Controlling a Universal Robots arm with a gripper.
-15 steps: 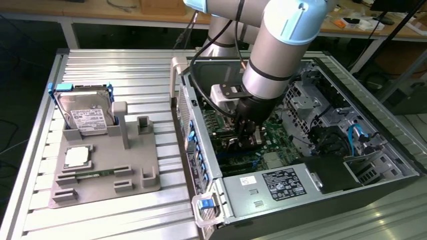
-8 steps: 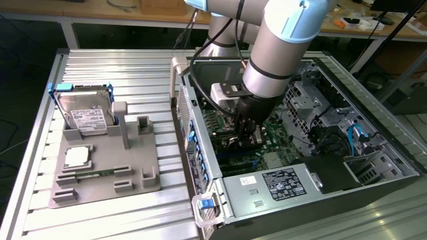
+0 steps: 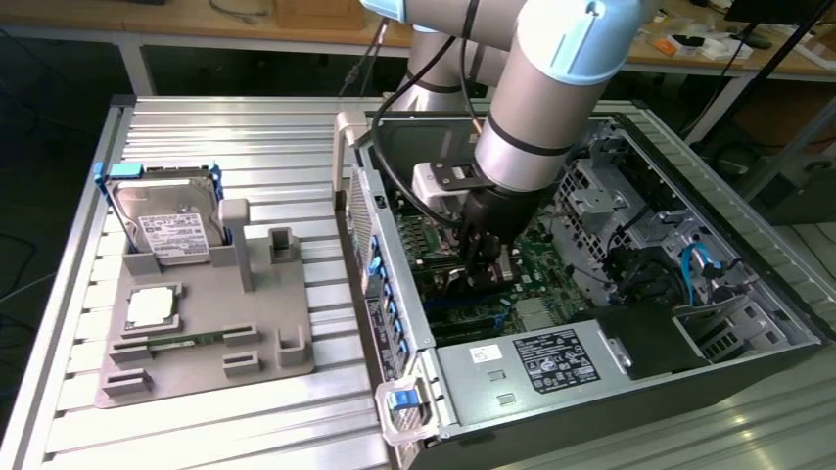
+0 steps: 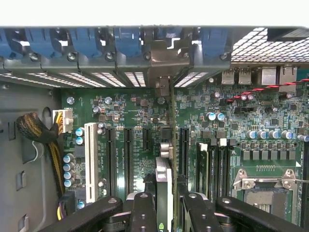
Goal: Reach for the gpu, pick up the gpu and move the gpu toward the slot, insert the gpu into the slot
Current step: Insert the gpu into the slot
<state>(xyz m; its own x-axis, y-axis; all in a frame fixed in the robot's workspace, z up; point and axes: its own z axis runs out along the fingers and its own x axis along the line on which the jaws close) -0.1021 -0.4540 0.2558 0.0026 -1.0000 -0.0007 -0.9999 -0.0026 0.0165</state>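
Closest to the wrist cam is the gripper [image 4: 164,205], and its fingers [image 4: 144,212] are clamped on the gpu [image 4: 164,171], one on each face, so the card is properly held and not loose. You see the card edge-on, a thin strip running straight away from the gripper. Its metal bracket [image 4: 162,67] is at the far end, right up at the case's rear wall.

Under it is the green motherboard [image 4: 130,104], and the long black slots [image 4: 128,150] lie parallel to the card's long axis, so the alignment looks right to me. The card sits between a short black slot [image 4: 145,137] and another long one, just beside the long one. My guess is the slot it's meant for is straight below its lower edge, hidden by the card itself. I can't tell whether the edge connector is touching it or seated.

Past that, blue clips [image 4: 128,41] line the back wall.

In the exterior view the arm [image 3: 549,108] reaches down into the open PC case [image 3: 392,323]. Well apart on the exterior view's left, a hard drive [image 3: 163,220] and memory stick [image 3: 183,341] sit on a grey fixture [image 3: 261,343]
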